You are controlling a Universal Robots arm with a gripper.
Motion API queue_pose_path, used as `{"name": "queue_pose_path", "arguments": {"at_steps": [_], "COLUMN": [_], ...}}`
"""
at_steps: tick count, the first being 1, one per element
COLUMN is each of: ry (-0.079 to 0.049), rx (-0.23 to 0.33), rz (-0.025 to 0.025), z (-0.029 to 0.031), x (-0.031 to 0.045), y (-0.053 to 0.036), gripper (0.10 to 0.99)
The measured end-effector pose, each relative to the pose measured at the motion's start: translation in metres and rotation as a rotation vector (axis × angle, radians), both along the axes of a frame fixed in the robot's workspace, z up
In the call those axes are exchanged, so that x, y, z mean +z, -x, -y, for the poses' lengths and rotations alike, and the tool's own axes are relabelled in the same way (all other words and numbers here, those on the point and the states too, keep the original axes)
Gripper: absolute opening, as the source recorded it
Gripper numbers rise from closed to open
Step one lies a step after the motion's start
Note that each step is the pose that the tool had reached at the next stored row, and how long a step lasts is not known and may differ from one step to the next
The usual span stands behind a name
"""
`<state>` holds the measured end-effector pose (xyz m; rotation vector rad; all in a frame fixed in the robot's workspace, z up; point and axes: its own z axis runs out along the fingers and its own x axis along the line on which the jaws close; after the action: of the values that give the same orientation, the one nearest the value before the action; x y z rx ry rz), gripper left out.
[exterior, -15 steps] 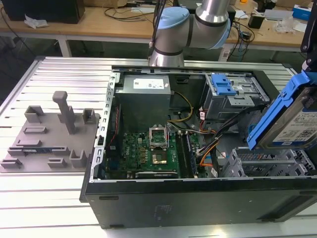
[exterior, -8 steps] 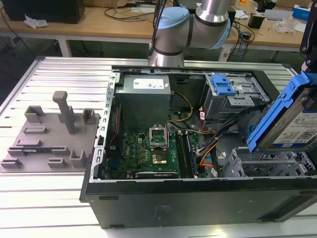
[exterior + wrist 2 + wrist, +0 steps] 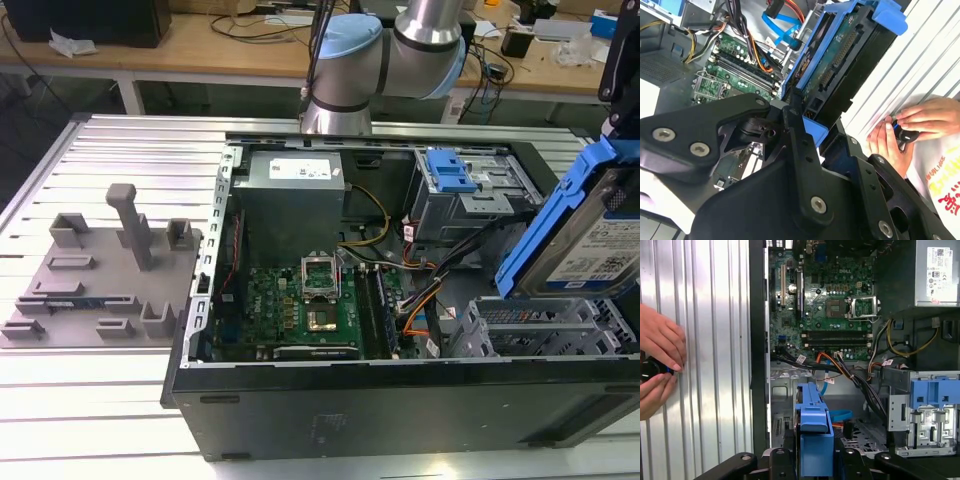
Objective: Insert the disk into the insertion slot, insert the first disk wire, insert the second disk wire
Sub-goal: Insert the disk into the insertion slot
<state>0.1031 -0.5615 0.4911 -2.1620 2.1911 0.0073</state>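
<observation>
The disk, a silver drive with a white label in a blue carrier frame, hangs tilted at the exterior view's right, above the open computer case. My gripper is shut on the carrier's end. In the second wrist view its black fingers clamp the blue frame, and the disk shows its circuit side. In the first wrist view the disk is seen edge-on over the case. The insertion slot, a low perforated grey cage, sits just below the disk. Orange and blue wires lie loose beside it.
The taller grey bay with blue latch stands behind the slot. The motherboard and power supply take up the case's left. A grey fixture plate lies left of the case. A person's hands hold a small black device nearby.
</observation>
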Motion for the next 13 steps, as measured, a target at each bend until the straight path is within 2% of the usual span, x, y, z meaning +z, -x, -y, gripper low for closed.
{"name": "queue_pose_path", "arguments": {"at_steps": [6,13], "ry": [0.000,0.000], "rx": [0.000,0.000], "rz": [-0.0002,-0.0020], "z": [-0.0030,-0.0035], "x": [-0.0028,-0.0087], "y": [0.0004,0.0007], "gripper": [0.369,0.369]}}
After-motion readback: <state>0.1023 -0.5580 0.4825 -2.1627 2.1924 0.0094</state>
